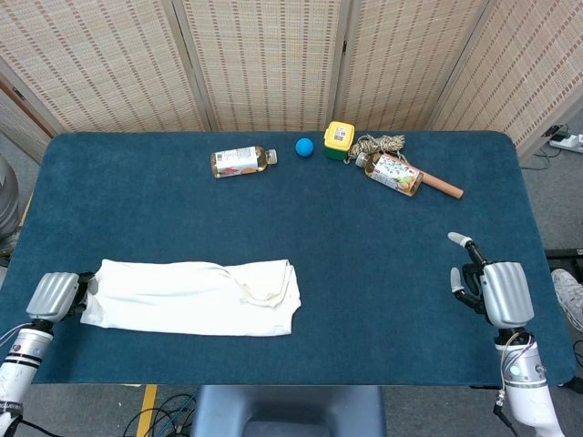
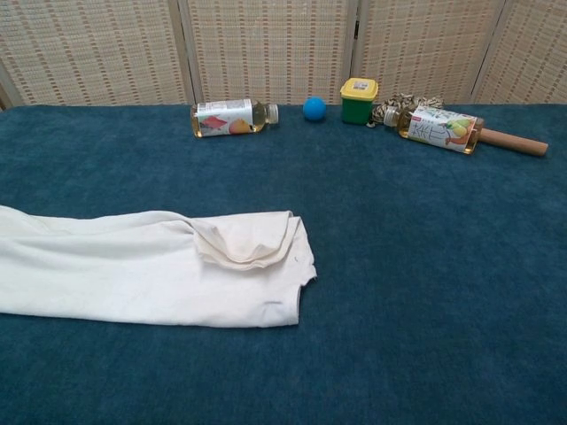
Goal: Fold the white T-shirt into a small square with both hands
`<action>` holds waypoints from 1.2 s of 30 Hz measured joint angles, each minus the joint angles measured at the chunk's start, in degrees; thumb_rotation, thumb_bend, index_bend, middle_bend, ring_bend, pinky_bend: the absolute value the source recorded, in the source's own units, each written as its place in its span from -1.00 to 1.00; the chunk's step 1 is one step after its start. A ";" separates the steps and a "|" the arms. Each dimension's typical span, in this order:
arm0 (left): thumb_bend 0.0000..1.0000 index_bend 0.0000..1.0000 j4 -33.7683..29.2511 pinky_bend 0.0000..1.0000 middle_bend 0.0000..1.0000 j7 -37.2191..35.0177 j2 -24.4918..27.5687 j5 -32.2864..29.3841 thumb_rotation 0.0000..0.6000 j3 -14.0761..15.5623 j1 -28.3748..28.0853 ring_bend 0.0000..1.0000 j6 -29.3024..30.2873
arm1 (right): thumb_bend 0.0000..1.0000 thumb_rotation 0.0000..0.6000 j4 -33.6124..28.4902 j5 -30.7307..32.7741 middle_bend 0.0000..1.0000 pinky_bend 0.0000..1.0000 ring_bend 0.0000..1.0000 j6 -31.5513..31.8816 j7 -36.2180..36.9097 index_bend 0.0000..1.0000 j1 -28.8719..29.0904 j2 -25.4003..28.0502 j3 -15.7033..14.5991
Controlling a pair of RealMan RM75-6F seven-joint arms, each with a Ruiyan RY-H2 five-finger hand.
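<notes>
Nearest me, my left hand (image 1: 56,296) pinches the end of the white T-shirt (image 1: 191,297), lying as a long band at the table's near left, not yet square, while my right hand (image 1: 492,289) waits half-curled, holding nothing.

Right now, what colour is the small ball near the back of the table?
The ball is blue; the chest view shows it best.

light: bright, even, diffuse | shadows: faint, soft | glare: slight on bottles | focus: sharp
</notes>
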 measured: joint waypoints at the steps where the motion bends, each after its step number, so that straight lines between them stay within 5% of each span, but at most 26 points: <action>1: 0.15 0.40 -2.25 0.75 0.73 1.31 0.70 -0.30 1.00 -0.35 -0.10 0.61 0.02 | 0.07 1.00 0.12 -0.02 0.87 1.00 0.90 0.05 0.25 -0.57 -0.05 0.05 0.00; 11: 0.15 0.39 -37.18 0.77 0.73 22.40 10.58 -7.73 1.00 -5.96 -2.90 0.61 -2.49 | 0.07 1.00 2.10 0.07 0.87 1.00 0.90 1.03 3.70 -0.57 -1.14 0.57 -0.17; 17: 0.15 0.38 -52.45 0.78 0.73 37.75 13.62 -15.37 1.00 -9.88 -5.94 0.61 -3.86 | 0.07 1.00 3.32 0.28 0.87 1.00 0.90 1.82 5.70 -0.57 -2.03 0.95 -0.25; 26: 0.15 0.37 -62.30 0.78 0.73 54.54 10.22 -25.09 1.00 -13.24 -11.31 0.61 -2.33 | 0.07 1.00 4.86 0.73 0.87 1.00 0.90 2.54 8.03 -0.57 -3.18 1.28 -0.35; 36: 0.15 0.37 -64.48 0.79 0.73 65.85 0.58 -33.55 1.00 -14.30 -16.90 0.61 1.58 | 0.07 1.00 5.75 1.18 0.87 1.00 0.90 2.80 9.22 -0.57 -4.12 1.71 -0.46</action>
